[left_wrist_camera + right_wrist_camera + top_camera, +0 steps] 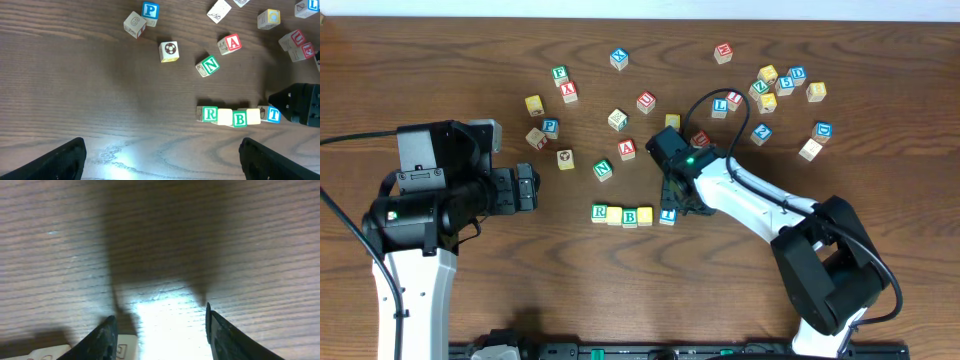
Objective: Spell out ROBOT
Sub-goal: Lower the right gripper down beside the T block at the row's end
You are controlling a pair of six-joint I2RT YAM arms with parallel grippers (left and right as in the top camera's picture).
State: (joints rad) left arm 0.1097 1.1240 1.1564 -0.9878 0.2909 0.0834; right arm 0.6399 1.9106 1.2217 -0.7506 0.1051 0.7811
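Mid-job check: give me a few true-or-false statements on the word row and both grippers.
1. The row holds five blocks, with the R block, B block and T block showing letters. True.
2. The left gripper holds a block. False: it is open and empty, off to the row's side.
3. The right gripper sits at the T end of the row. True.
4. The N block is part of the row. False: it lies apart from the row, near the A block.
5. The right gripper is clamped on a block. False: mostly bare table shows between its fingers.
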